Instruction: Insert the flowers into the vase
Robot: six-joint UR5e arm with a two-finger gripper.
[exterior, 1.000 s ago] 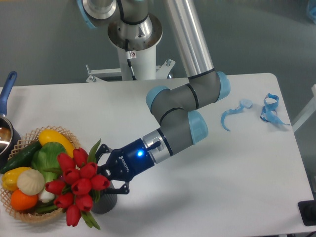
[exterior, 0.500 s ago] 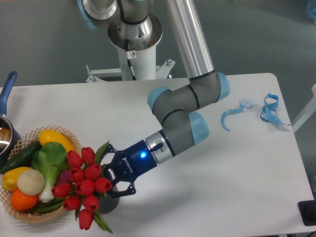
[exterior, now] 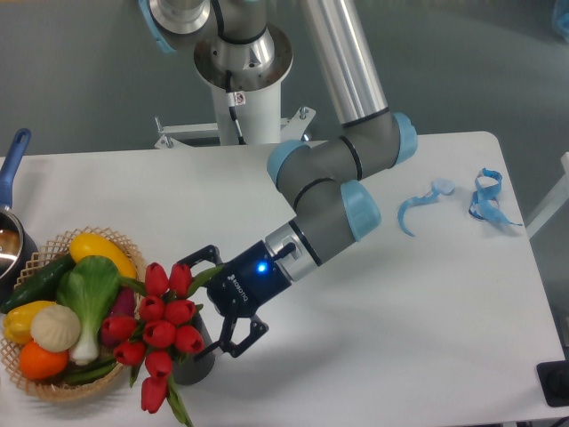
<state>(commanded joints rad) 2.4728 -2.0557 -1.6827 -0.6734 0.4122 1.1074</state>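
Observation:
The flowers point(exterior: 162, 331), a tight bunch of red tulips with green leaves, stand with their stems down in the vase point(exterior: 194, 365). The vase is a short dark cylinder near the table's front edge, right of the wicker basket, and the bunch hides most of it. My gripper point(exterior: 218, 302) is just right of the bunch. Its jaws are spread wide, one above and one below the vase's right side. One green leaf reaches into the gap between them. The fingers point(exterior: 203, 256) do not clamp the stems.
A wicker basket point(exterior: 44, 389) with several vegetables sits at the front left, touching the flowers. A blue-handled pot point(exterior: 11, 178) is at the left edge. Blue ribbon scraps point(exterior: 484, 197) lie at the far right. The arm's base point(exterior: 242, 67) stands behind the table.
The bunch has moved right off the basket and down into the vase. My gripper followed it right, then spread its jaws and drew back a little from the stems.

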